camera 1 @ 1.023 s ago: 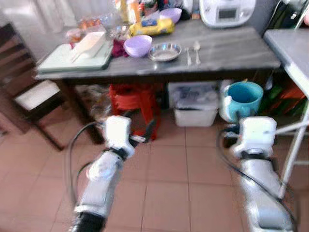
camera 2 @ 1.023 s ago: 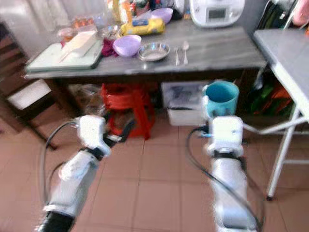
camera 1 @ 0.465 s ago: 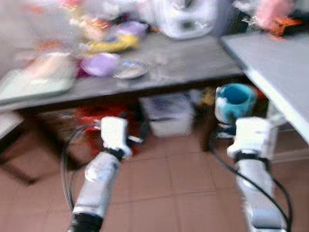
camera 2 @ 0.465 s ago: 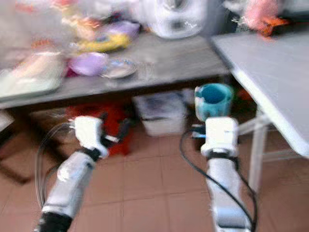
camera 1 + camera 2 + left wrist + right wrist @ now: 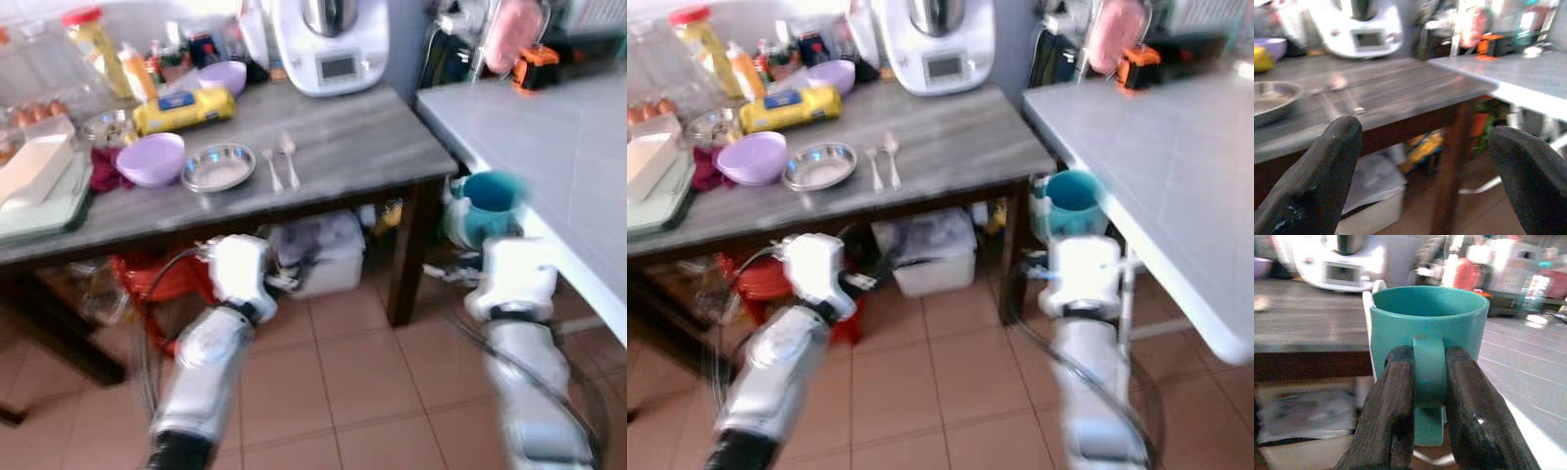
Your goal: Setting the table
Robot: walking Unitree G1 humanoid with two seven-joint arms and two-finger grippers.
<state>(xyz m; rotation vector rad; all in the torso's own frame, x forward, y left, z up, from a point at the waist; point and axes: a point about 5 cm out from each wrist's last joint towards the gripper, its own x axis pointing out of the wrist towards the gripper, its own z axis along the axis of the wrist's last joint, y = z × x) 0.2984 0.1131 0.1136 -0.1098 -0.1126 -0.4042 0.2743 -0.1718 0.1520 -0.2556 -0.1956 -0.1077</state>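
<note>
Right end effector (image 5: 1427,382) clenched on mug (image 5: 1427,328) handle only, left end effector (image 5: 1425,161) released; liable to tilt, slip, or clip white worktop (image 5: 1176,147) edge.

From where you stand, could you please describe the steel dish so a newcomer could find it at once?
Start at the grey table with the white kitchen machine at its back. Near the front edge sits the steel dish, between a lilac bowl and a fork and spoon. It is the shallow, shiny metal one; the bowls around it are purple plastic.
</note>
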